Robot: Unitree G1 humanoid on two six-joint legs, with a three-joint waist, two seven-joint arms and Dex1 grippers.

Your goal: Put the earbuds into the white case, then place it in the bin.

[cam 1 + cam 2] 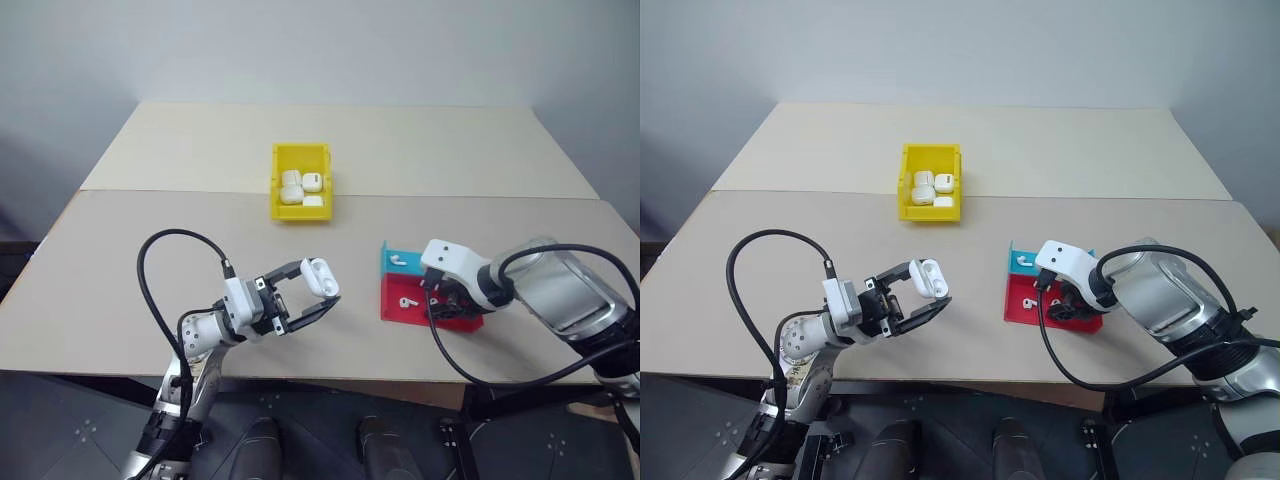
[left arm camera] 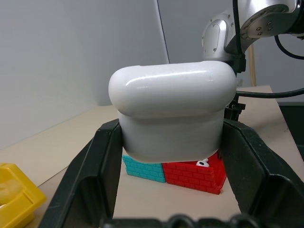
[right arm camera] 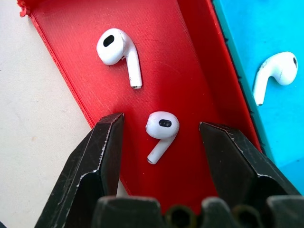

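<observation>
Earbud (image 3: 160, 133) flat in red tray (image 3: 80, 38) between parted right hand (image 3: 161, 142) fingers, stem toward wrist, left hand (image 1: 312, 296) gripping white case (image 1: 320, 277).

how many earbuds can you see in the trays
3: two in the red tray, one between the right gripper's open fingers and one beyond it; one in the blue tray. The gripper may hide others.

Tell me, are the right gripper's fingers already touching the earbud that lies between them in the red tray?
Apart. The right wrist view shows bare red tray on both sides of the earbud, between it and each of the fingers.
</observation>
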